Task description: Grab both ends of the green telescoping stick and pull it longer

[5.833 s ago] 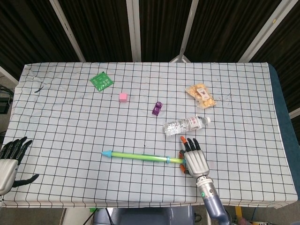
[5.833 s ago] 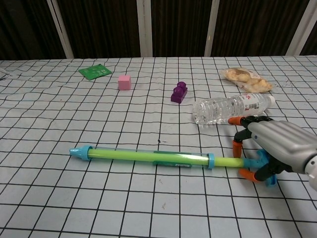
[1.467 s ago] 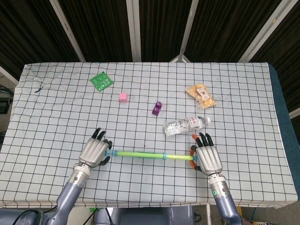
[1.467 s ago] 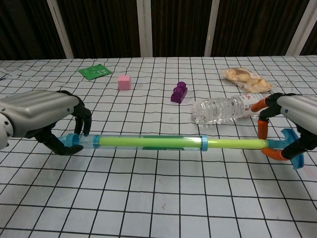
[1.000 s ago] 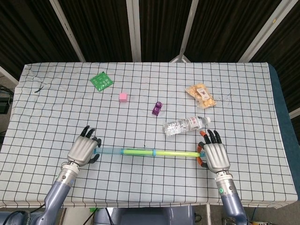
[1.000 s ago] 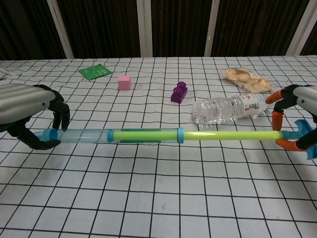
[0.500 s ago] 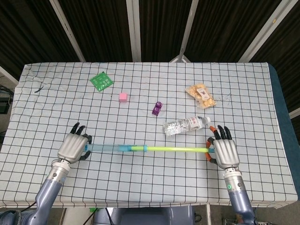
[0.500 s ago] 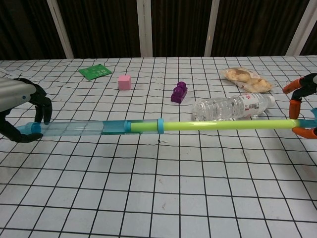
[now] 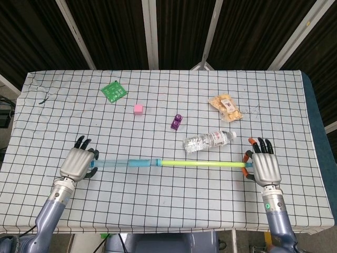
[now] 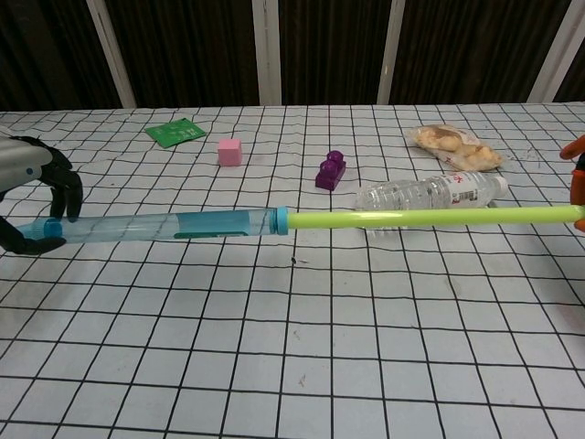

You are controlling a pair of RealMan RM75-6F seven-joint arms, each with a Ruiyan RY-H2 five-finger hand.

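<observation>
The green telescoping stick point(image 9: 200, 164) point(image 10: 420, 218) hangs stretched out level above the checked cloth, near the middle. Its clear blue outer tube point(image 9: 118, 163) point(image 10: 155, 226) forms the left part and its thin green rod the right part. My left hand point(image 9: 77, 163) point(image 10: 32, 197) grips the blue cap end. My right hand point(image 9: 263, 166) point(image 10: 578, 178) grips the rod's far end, and only its orange fingertips show at the chest view's right edge.
A clear water bottle point(image 9: 208, 140) point(image 10: 425, 198) lies just behind the rod. Further back are a purple block point(image 9: 176, 122) point(image 10: 330, 170), a pink cube point(image 9: 138, 109) point(image 10: 228, 151), a green packet point(image 9: 114, 90) point(image 10: 175, 132) and a snack bag point(image 9: 226, 107) point(image 10: 452, 146).
Both hands have moved apart, left hand leftward and right hand rightward. The green rod has slid further out of the blue tube, so the stick is longer.
</observation>
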